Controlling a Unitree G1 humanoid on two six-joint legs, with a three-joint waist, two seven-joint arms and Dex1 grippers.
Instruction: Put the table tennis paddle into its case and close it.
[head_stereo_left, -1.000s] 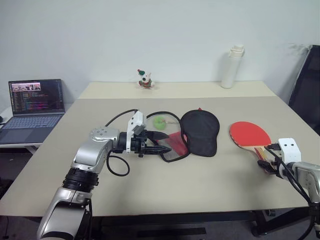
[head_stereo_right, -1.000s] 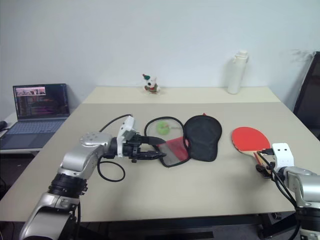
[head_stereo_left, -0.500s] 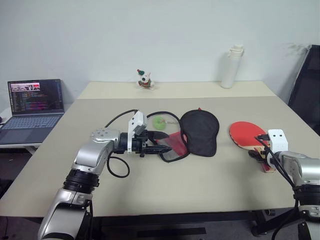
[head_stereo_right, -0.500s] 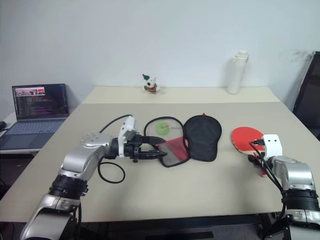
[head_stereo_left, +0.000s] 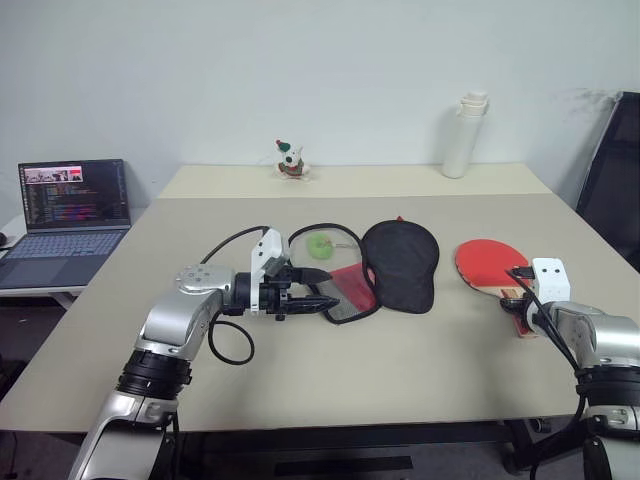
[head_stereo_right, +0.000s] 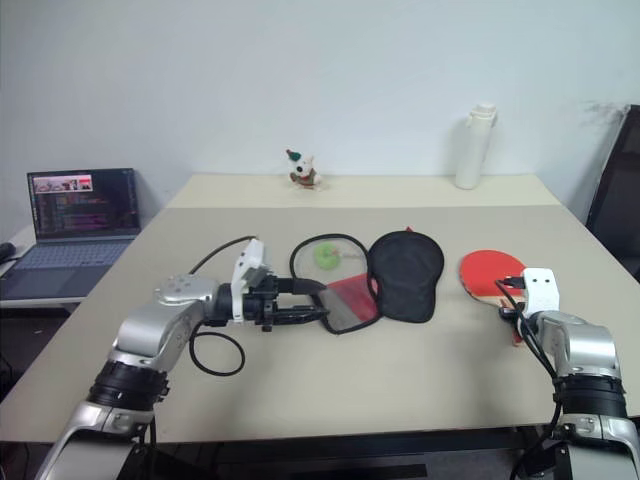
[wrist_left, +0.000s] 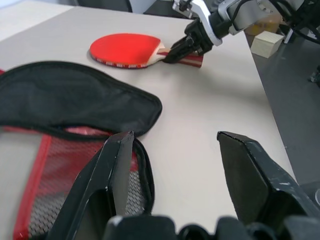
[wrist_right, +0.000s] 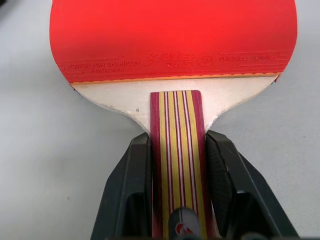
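Observation:
The table tennis paddle (head_stereo_left: 483, 264) lies flat on the table at the right, red face up, with its striped wooden handle (wrist_right: 176, 150) pointing toward me. My right gripper (wrist_right: 176, 145) is shut on that handle, one finger pressed to each side. The case (head_stereo_left: 400, 262) lies unzipped in the middle of the table, its black half on the right and its red mesh half (wrist_left: 55, 170) on the left. My left gripper (head_stereo_left: 330, 297) hovers open at the mesh half's near rim, with one finger (wrist_left: 117, 160) over the mesh and the other over bare table.
A green ball (head_stereo_left: 320, 245) lies by the far rim of the case. At the table's back stand a small toy figure (head_stereo_left: 290, 160) and a white bottle (head_stereo_left: 463, 135). A laptop (head_stereo_left: 70, 205) sits off to the left and a black chair (head_stereo_left: 615, 170) stands at the right.
My right gripper has moved forward along the handle and closed on it. The left arm has stayed where it was, still open.

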